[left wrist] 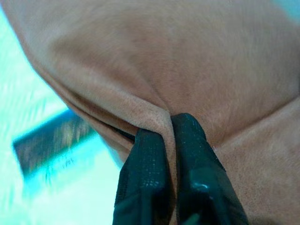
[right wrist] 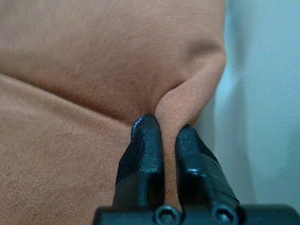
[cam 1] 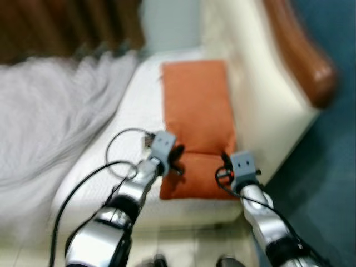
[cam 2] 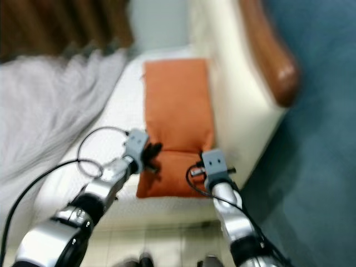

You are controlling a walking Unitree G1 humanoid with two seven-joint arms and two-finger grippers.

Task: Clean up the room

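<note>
Head view, blurred: cushions (cam 1: 197, 105) beside blanket (cam 1: 50, 117)

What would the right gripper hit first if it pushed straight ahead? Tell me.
Its jaws are already pinched on a fold of the orange cushion; pushing the right gripper ahead would likely just press deeper into that cushion.

Both head views are soft with motion blur: the grey blanket (cam 1: 50, 122), the brown headboard (cam 1: 300, 53) and the dark curtain (cam 1: 67, 25) all smear at their edges. Light is even and indoor, fairly bright on the cream bed side (cam 1: 261, 111), with a glossy highlight on the headboard. The wrist views are sharper on the orange cushion (left wrist: 187, 61), whose folds cast soft shadows, while their pale backgrounds are washed out and blurred.
</note>
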